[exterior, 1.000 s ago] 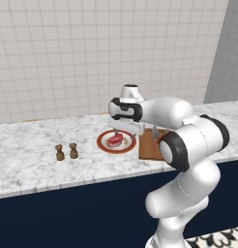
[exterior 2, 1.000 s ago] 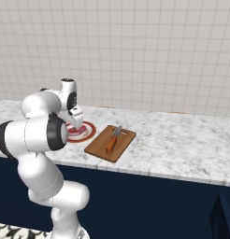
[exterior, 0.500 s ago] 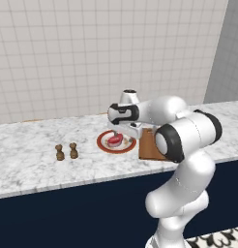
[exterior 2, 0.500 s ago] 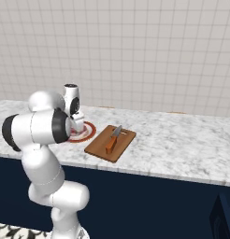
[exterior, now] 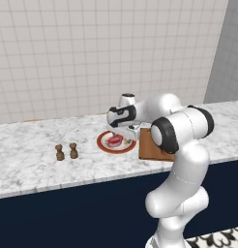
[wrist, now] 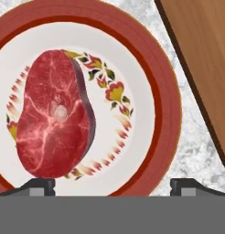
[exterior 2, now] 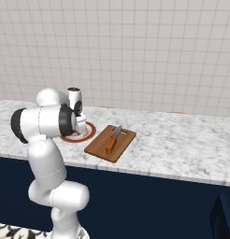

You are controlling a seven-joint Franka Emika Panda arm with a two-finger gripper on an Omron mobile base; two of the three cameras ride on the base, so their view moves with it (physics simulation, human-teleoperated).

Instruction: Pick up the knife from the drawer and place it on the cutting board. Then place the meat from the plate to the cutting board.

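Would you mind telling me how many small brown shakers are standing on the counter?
2. Left shaker and right shaker stand side by side on the marble counter, left of the plate in the left base view. The arm could hide others.

The marble counter [exterior: 34, 160] bears the plate [exterior: 102, 144], the cutting board [exterior 2: 100, 150] and two small brown shakers [exterior: 66, 151].

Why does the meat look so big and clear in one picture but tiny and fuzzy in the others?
Hand view: the camera hangs close over the plate, so the meat shows sharp marbling. Left base view: from farther back the meat is a small soft smudge. Right base view: the arm mostly hides it.
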